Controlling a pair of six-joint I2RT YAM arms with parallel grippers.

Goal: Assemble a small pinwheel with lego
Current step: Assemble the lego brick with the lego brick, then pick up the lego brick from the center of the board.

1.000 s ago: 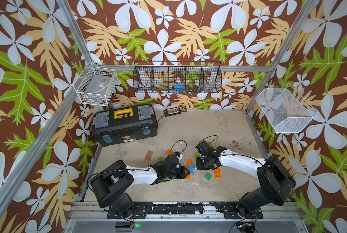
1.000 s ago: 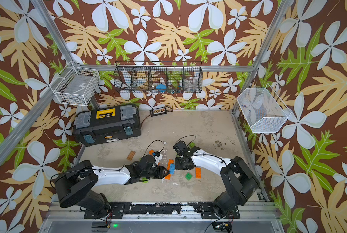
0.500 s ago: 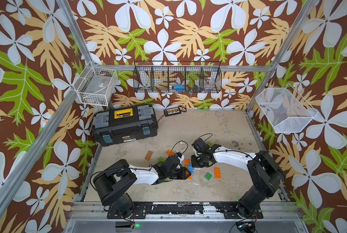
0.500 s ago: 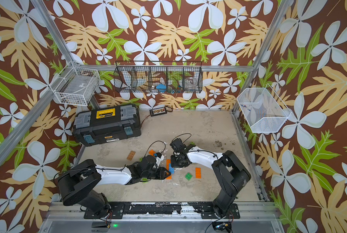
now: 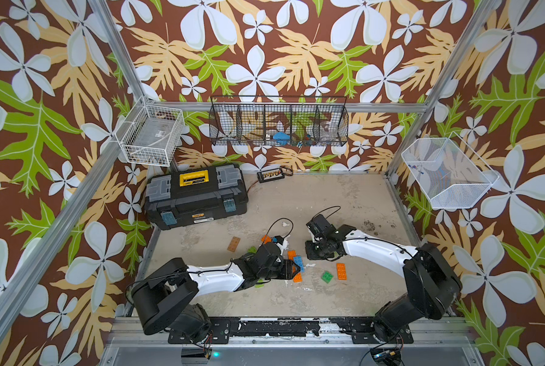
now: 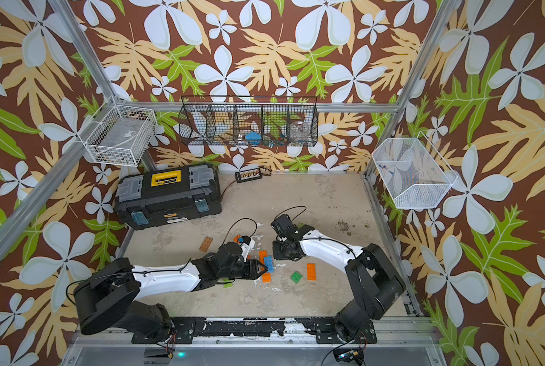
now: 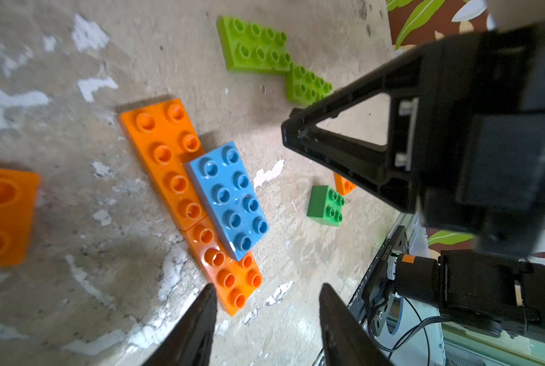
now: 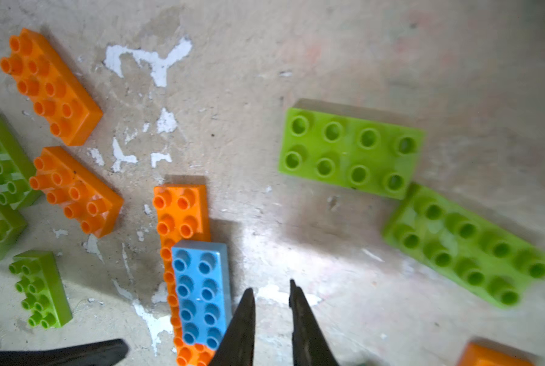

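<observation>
Left fingers (image 7: 198, 320) parted, gripping nothing. The blue brick (image 7: 228, 199) lies on the desk (image 7: 74, 269) just ahead of their tips, seated on two orange bricks (image 7: 166, 152) laid end to end. Right fingers (image 8: 242, 323) show a narrow gap, also empty, with the blue brick just beside one tip. Farther ahead of my right fingers, two lime green bricks (image 8: 350, 152) lie flat, touching corner to corner.

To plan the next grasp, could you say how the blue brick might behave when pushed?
The blue brick looks like hard plastic, so probably stiff. It sits on two orange bricks, so a push likely drags them along.
</observation>
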